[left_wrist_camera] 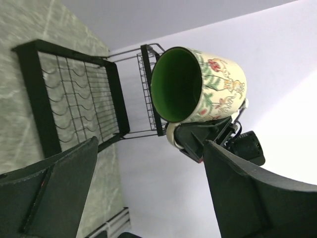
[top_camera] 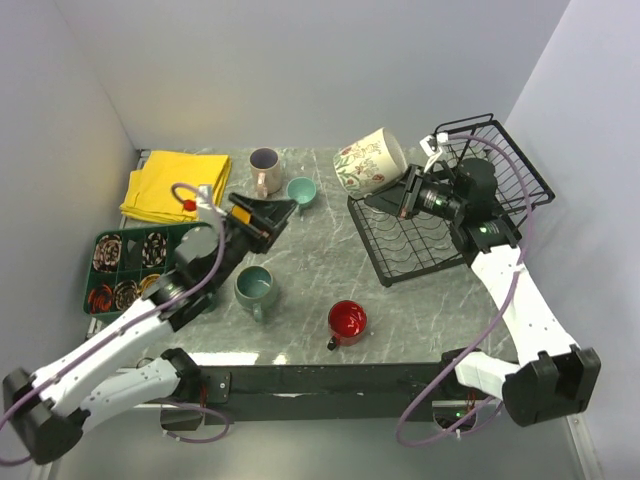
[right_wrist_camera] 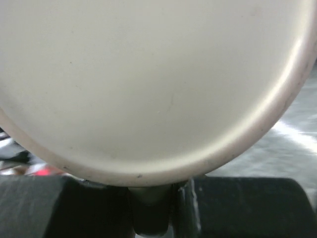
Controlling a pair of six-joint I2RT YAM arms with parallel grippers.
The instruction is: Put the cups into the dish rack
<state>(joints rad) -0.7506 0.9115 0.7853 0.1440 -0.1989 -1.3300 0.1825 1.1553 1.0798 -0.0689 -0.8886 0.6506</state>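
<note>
Right gripper [top_camera: 408, 196]: clenched on the floral mug [top_camera: 370, 160] by its handle. We hold it tipped sideways over the rack [top_camera: 374, 255], at its flat end, likely so the mouth can be turned down.
Left gripper [top_camera: 262, 216]: spread wide, empty, facing the rack.
Waiting: pink cup [top_camera: 264, 165], teal cup [top_camera: 301, 190], grey-green cup [top_camera: 255, 288] and red cup [top_camera: 347, 320] sit on the table [top_camera: 320, 255], unracked.

Plain pale walls [top_camera: 320, 60] box in three sides, kinda lavender-white. The surface [top_camera: 300, 268] is a grey-green marbled top with a black strip [top_camera: 330, 378] along the near edge. Light's soft and even.
</note>
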